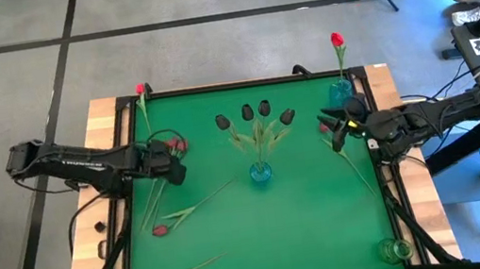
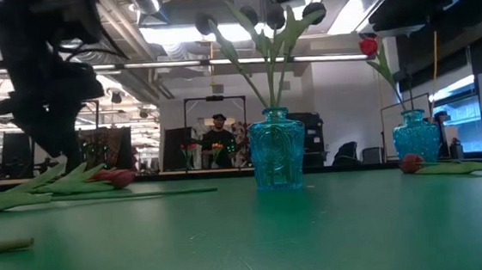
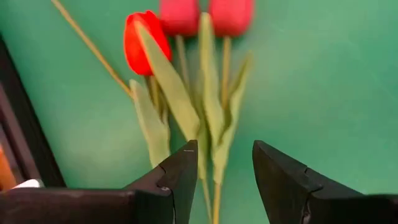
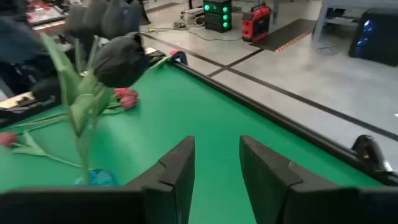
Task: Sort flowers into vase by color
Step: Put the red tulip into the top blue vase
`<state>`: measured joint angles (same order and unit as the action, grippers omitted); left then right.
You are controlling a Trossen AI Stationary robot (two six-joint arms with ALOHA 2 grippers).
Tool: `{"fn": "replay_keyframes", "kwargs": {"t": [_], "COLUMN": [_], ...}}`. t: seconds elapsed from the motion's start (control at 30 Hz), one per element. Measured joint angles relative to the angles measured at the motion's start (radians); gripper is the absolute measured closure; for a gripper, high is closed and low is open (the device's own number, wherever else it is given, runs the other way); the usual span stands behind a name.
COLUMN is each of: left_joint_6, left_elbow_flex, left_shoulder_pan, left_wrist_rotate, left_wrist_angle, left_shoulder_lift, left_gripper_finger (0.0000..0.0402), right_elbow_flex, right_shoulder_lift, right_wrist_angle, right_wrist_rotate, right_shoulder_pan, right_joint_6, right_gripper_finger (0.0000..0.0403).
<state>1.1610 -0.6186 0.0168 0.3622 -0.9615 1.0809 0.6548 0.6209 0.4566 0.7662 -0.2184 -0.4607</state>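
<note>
On the green bench [image 1: 265, 236], the left gripper [image 3: 222, 163] hovers with fingers spread above a bunch of red tulips [image 3: 146, 40] lying near the left edge. Four dark tulips [image 1: 254, 113] stand in the centre blue vase [image 1: 260, 172]. The right gripper [image 4: 214, 163], fingers parted and empty, sits near the right edge beside another vase [image 1: 340, 91] holding one red tulip [image 1: 337, 40].

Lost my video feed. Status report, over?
Left tool open over red artificial tulips. Right tool empty, open. Four near-black tulips in blue glass vase. Nothing blocking.
</note>
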Motion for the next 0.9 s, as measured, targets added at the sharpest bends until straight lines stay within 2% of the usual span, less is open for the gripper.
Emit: {"fn": "replay_keyframes", "kwargs": {"t": [0.23, 0.4, 0.5, 0.6, 0.77, 0.9], "left_joint_6": [-0.134, -0.203, -0.227, -0.248, -0.203, -0.145], "left_elbow_flex": [0.000, 0.000, 0.000, 0.013, 0.018, 0.037], "left_shoulder_pan": [-0.216, -0.360, -0.416, -0.408, -0.360, -0.298], "left_wrist_rotate": [0.007, 0.087, 0.050, -0.030, -0.029, -0.083], "left_wrist_angle": [0.080, 0.082, 0.082, 0.075, -0.023, -0.048], "left_shoulder_lift": [0.031, 0.057, 0.066, 0.068, 0.068, 0.068], "left_gripper_finger": [0.0252, 0.0252, 0.0252, 0.0252, 0.0252, 0.0252], "right_elbow_flex": [0.000, 0.000, 0.000, 0.000, 0.000, 0.000], "right_shoulder_lift": [0.000, 0.008, 0.021, 0.035, 0.062, 0.085], "right_wrist_angle": [0.001, 0.000, 0.002, 0.001, 0.003, 0.002], "right_wrist_rotate": [0.002, 0.002, 0.001, 0.002, 0.009, 0.020], "right_shoulder_pan": [-0.083, -0.133, -0.148, -0.165, -0.168, -0.168], "right_joint_6": [-0.068, -0.099, -0.125, -0.142, -0.141, -0.141], "right_gripper_finger": [0.0278, 0.0278, 0.0278, 0.0278, 0.0278, 0.0278]}}
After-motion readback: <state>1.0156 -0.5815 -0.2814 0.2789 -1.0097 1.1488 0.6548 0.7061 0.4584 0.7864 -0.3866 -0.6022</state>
